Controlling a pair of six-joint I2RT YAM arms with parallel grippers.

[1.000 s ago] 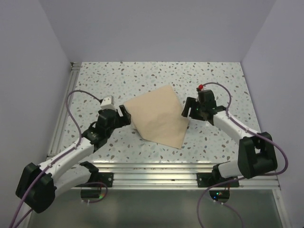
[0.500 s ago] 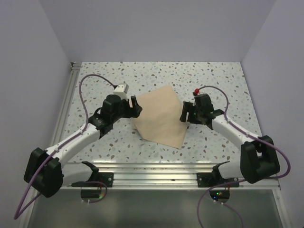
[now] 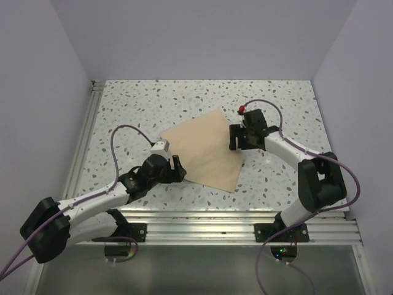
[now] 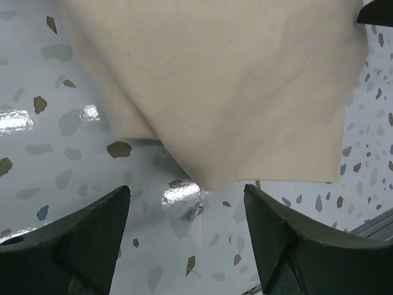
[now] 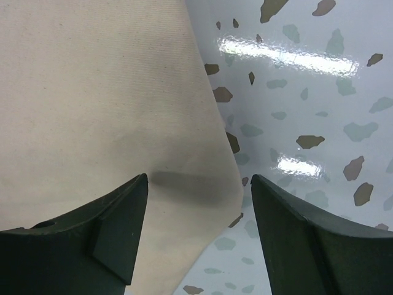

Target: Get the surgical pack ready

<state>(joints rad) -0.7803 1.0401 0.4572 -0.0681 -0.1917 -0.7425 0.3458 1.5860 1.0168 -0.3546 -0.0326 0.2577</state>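
The surgical pack (image 3: 207, 150) is a tan cloth bundle lying folded on the speckled table, corners pointing out like a diamond. My left gripper (image 3: 178, 171) is open and empty at its near left corner; in the left wrist view the cloth's rounded corner (image 4: 209, 110) lies just ahead of the gap between the fingers (image 4: 80, 239). My right gripper (image 3: 233, 138) is open and empty at the pack's right corner; the right wrist view shows the cloth edge (image 5: 110, 110) between the spread fingers (image 5: 295, 227). The tray and packets are hidden.
An aluminium rail (image 3: 202, 216) runs along the table's near edge. A rail (image 3: 83, 141) runs down the left side. Pale grey walls close in the left, back and right. Purple cables (image 3: 116, 147) loop off both arms.
My left gripper has swung from the pack's upper left edge down to its near left corner. My right gripper has shifted up and left along the pack's right corner.
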